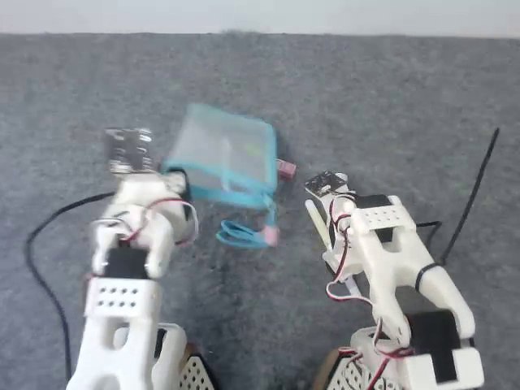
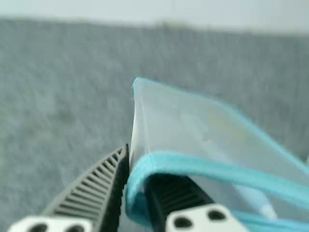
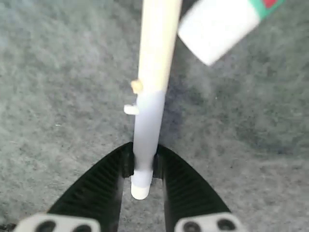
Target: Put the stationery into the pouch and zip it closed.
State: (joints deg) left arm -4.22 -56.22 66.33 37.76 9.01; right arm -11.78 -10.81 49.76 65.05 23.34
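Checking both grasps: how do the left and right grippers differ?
The left gripper is shut on the blue rim of the pouch; the right gripper is shut on the end of a pen. The left gripper's load is wide and see-through, the right gripper's thin and opaque. Both are shut, each holding something.

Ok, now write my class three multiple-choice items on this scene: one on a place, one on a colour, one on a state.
1. Where is the pen? A) in the right gripper B) flat on the table C) in a person's hand
2. What colour trims the pouch? A) red B) turquoise C) black
3. The left gripper is: A) wide open B) shut on the pouch's edge C) holding the pen
Answers: 1 A, its end sits between the jaws; 2 B, a turquoise band rims the clear pouch; 3 B, it clamps that band.
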